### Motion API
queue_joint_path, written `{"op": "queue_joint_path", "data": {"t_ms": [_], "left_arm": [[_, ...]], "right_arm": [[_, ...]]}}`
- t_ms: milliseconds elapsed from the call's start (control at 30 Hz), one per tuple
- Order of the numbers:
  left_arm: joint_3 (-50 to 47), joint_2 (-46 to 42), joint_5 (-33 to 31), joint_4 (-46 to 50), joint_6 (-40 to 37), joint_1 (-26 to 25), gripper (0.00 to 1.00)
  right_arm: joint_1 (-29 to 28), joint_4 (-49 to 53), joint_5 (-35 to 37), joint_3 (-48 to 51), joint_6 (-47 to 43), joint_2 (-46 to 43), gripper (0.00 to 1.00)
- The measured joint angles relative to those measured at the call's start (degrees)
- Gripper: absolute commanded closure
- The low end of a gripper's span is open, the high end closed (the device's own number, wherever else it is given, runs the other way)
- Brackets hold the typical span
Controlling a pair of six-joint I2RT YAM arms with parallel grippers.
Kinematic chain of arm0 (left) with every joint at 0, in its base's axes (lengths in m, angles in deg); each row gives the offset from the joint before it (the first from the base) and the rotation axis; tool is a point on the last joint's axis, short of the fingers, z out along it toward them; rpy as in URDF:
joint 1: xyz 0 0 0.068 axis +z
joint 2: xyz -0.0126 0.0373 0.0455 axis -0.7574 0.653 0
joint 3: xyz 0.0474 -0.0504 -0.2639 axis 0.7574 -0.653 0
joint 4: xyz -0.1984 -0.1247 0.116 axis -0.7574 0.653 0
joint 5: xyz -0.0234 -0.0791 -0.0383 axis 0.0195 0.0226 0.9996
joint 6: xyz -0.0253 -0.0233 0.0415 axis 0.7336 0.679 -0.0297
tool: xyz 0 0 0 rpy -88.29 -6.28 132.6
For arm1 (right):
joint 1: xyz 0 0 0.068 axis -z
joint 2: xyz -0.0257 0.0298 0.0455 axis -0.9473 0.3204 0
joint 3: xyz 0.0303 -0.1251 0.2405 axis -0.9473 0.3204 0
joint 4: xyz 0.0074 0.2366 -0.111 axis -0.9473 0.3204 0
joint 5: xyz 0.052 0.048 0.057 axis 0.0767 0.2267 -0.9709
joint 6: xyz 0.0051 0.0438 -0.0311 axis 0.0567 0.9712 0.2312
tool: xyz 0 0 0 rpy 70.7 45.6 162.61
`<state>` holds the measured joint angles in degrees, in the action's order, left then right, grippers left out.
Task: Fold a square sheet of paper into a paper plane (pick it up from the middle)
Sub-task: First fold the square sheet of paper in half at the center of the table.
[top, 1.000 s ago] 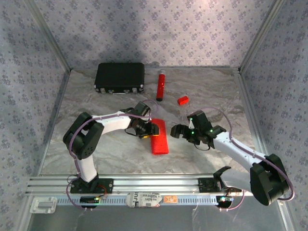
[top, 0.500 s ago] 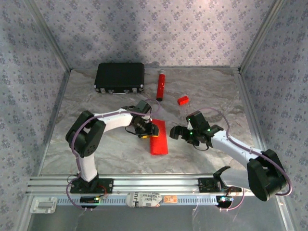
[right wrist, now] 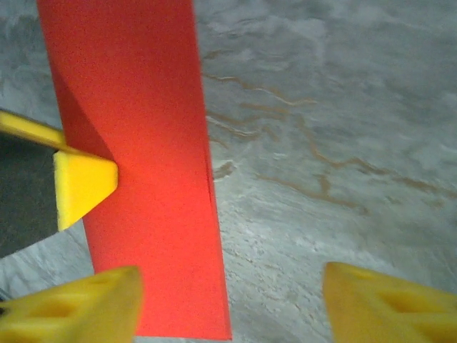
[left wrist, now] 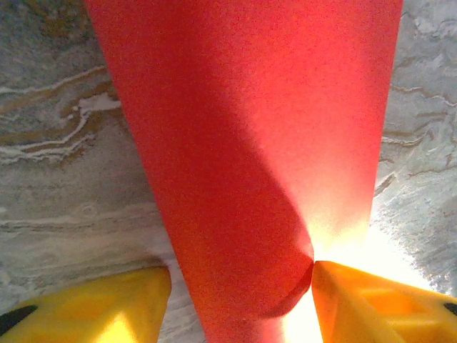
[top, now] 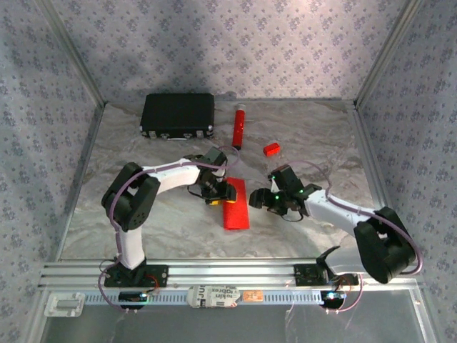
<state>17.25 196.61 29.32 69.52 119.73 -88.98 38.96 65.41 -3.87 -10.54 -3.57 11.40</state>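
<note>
One red sheet (top: 238, 211), one black case (top: 178, 114)

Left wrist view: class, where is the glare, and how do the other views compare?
Left wrist: glare blows out the lower right beside the red paper, a shadow darkening its fold; right wrist: even light; top external: dim patch on the back wall.

Right gripper (top: 257, 202) now sits closer to the paper (top: 236, 207) than a second ago, with its tips near the strip's right edge. The jaws look less spread than before, though there is a clear gap between them. Right arm (top: 335, 211) is tucked in tighter (shoulder end further left and up in the top view). Left arm (top: 130, 204) elbow is nudged slightly right.
</note>
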Motion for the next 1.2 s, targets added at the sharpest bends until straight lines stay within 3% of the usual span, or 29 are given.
{"op": "queue_joint_path", "data": {"t_ms": [167, 300, 667, 833, 1200], "left_arm": [[0.33, 0.35, 0.0, 0.37, -0.02, -0.02, 0.43], [0.33, 0.35, -0.15, 0.39, 0.0, -0.11, 0.43], [0.33, 0.35, -0.2, 0.35, 0.04, -0.17, 0.42], [-0.04, -0.22, 0.04, -0.42, 0.92, -0.28, 0.37], [-11.85, -9.99, -0.11, -12.13, 7.93, 2.03, 0.38]], "right_arm": [[-1.07, -4.39, -1.64, -1.16, 1.95, 4.7, 0.76], [-2.08, -7.54, -3.19, -2.4, 3.04, 8.68, 0.87], [-2.95, -13.64, -5.88, -4.39, 5.6, 17.35, 0.92], [-3.08, -15.06, -5.64, -3.65, 6.58, 17.75, 0.92], [-5.31, -18.25, -2.93, -2.19, 11.93, 17.05, 0.92]]}}
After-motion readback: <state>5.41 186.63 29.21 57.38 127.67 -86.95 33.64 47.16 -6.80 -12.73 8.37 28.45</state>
